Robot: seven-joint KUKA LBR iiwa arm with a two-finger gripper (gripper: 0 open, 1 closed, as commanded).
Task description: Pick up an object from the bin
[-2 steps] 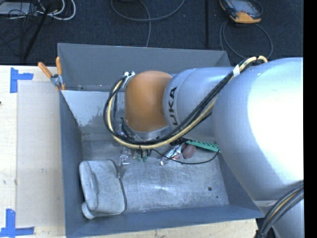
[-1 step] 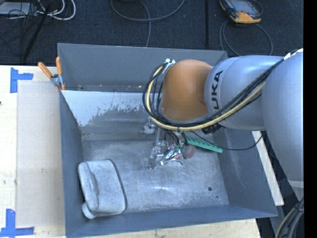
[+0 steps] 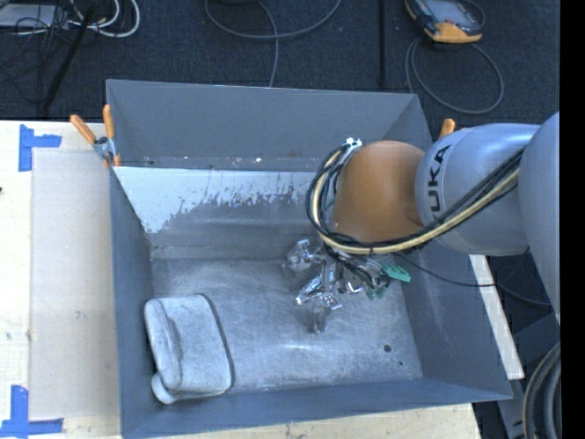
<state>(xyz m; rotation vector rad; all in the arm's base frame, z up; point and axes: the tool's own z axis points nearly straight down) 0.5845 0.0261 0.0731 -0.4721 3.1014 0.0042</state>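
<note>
The gripper (image 3: pixel 317 311) hangs low just 3 o'clock of the bin's (image 3: pixel 256 135) middle, jaw state impossible to tell, a flat grey pad (image 3: pixel 187 344) lying well apart at 8 o'clock.

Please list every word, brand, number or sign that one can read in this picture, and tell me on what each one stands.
"KUKA": dark letters on the grey arm, just beside its orange cover.
No other text can be read: the grey pad at the lower left of the bin and the bin's walls carry no lettering that can be made out.
</note>
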